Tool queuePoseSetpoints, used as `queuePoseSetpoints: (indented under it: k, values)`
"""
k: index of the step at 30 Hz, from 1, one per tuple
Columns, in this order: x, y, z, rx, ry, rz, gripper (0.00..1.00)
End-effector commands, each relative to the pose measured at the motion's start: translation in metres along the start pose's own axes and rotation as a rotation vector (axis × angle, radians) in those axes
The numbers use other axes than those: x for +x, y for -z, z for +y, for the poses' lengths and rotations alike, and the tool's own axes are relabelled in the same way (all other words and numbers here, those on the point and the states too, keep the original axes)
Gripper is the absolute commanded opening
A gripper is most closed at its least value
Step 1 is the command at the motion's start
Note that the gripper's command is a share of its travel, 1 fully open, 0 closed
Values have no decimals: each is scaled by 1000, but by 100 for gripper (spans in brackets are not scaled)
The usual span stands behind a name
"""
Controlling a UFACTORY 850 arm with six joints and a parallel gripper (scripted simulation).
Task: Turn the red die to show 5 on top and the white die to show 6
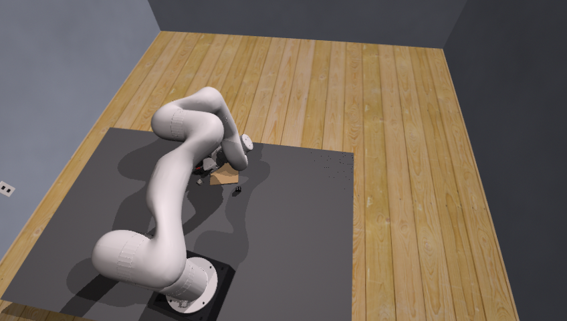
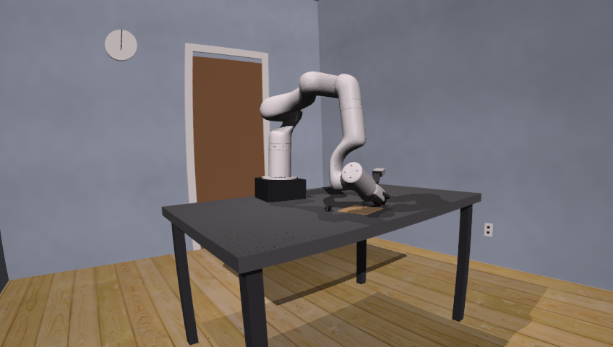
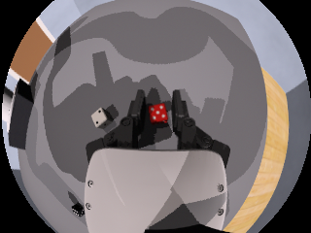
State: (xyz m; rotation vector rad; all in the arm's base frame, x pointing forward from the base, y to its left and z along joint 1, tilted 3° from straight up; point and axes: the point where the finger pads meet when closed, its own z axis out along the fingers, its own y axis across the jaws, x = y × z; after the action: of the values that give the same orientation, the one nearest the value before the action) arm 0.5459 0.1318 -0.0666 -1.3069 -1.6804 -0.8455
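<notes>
Jaws parted, gaps visible either side of the red die [image 3: 157, 113] sitting between them; nothing gripped. Desk [image 2: 266, 232] carries the tan mat [image 1: 224, 177]. Red die sits off the mat on bare desk, face toward the wrist camera shows 5. White die [image 3: 99, 116] also off mat, left of the jaws. Black die [image 1: 237, 189] just beside the mat. Looks like mid-reorientation of red: next, confirm top face, regrasp, move onto mat.

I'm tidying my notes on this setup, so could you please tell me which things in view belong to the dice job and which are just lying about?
Part of the job:
- red die, between the open jaws of the gripper
- white die
- black die
- mat

Just around:
- table
- door
- wall clock
- wall socket
</notes>
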Motion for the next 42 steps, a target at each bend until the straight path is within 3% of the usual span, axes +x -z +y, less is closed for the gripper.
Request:
queuePoseSetpoints:
  k: [1, 33, 42]
  values:
    - [1, 1, 1, -1, 2, 0, 36]
    - [1, 1, 1, -1, 2, 0, 36]
    - [1, 14, 1, -1, 2, 0, 36]
